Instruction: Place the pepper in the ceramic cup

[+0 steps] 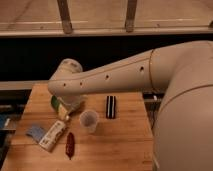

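end effector (pixel 63 113): under the arm, at the green bowl (pixel 54 103); I cannot tell its grip state
pepper (pixel 70 145): lying on tabletop (pixel 120 147)
ceramic cup (pixel 89 121): upright, near pepper

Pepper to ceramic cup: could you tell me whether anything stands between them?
Nothing visible does: bare tabletop separates the pepper from the ceramic cup. The white bottle lies left of the pepper, and the end effector hangs behind-left of the cup.
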`<state>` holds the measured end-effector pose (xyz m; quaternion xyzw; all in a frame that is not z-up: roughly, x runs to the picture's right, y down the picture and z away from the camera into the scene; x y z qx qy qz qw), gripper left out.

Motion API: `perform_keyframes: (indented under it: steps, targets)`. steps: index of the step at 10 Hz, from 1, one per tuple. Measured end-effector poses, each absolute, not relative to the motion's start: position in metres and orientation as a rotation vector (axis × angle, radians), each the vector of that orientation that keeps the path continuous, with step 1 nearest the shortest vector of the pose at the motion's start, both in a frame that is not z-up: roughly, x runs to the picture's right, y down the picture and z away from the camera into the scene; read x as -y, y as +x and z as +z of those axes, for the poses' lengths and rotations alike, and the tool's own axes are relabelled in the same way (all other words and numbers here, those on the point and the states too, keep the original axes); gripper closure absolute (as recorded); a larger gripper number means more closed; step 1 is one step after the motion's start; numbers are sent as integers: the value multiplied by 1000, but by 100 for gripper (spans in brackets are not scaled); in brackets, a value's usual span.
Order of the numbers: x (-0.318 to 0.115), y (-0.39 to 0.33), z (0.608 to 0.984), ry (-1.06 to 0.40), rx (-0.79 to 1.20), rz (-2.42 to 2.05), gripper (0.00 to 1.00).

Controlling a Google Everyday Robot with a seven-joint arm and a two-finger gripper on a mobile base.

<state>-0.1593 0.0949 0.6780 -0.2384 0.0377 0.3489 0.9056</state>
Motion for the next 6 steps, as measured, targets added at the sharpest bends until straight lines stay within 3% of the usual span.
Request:
perform_keyframes:
  steps: [3,6]
  targets:
    - [-128,-194,663,-507,-58,632,20]
    - [-153,-212,673,-558,-44,585,20]
